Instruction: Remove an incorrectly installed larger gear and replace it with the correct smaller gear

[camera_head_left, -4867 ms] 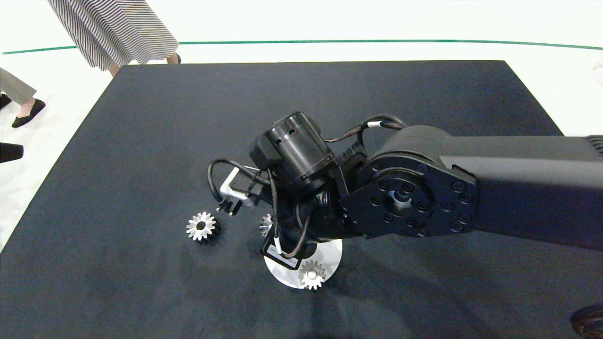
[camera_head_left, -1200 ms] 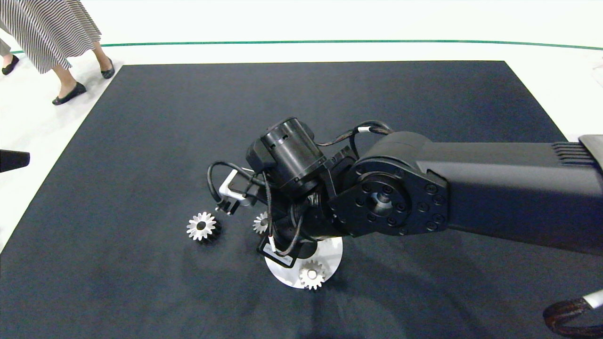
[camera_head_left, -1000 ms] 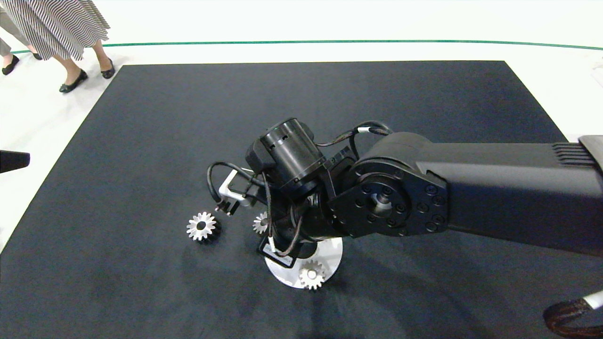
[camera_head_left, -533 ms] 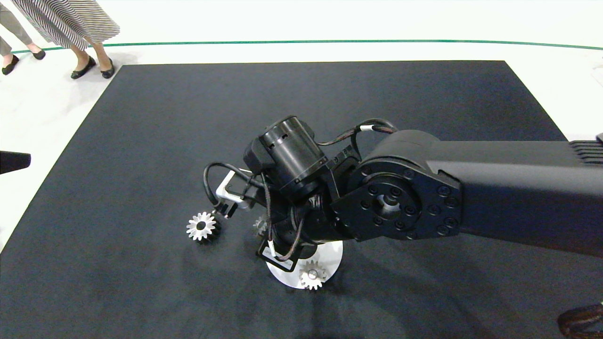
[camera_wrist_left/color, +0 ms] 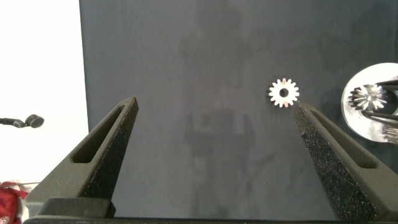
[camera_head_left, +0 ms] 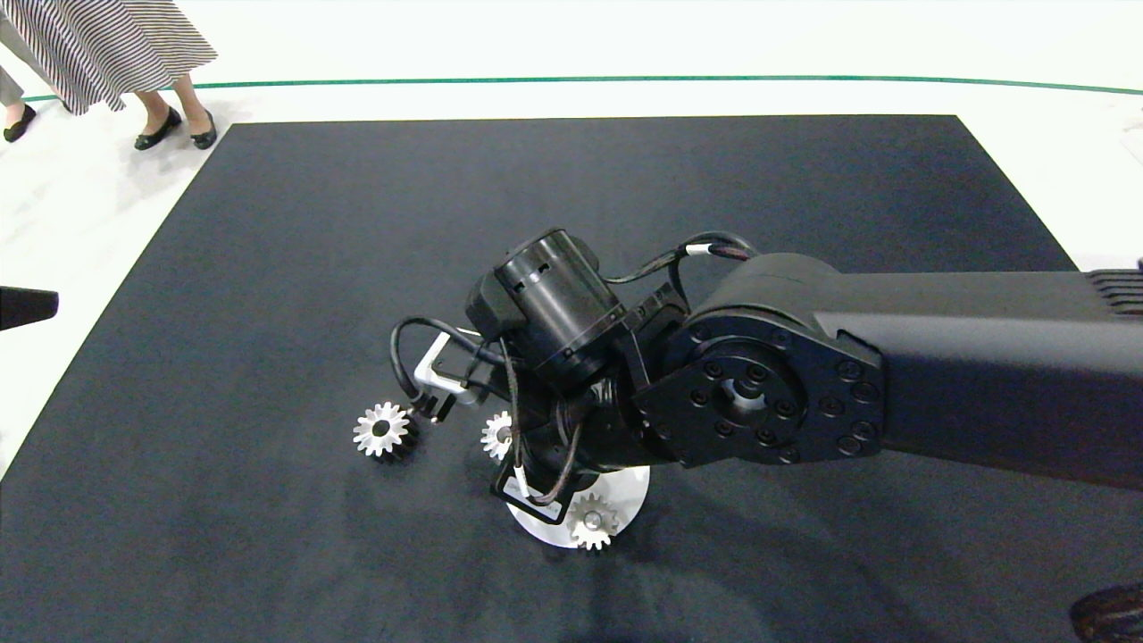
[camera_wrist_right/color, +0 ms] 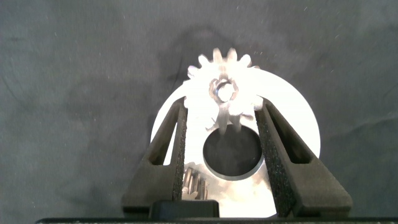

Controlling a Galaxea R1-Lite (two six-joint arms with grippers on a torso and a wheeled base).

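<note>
Right gripper [camera_wrist_right/color: 222, 121] tight around smaller gear [camera_wrist_right/color: 222, 87]

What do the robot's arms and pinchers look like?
The right arm is chunky and black, with a round bolted joint, a barrel-shaped wrist, looping black cables and a silver bracket. Both grippers, right and left, have two long dark grey fingers with rough foam pads and slots in their sides.

Head camera high, looking down at table [camera_head_left: 268, 268]; wrist cameras face down, right closest.
</note>
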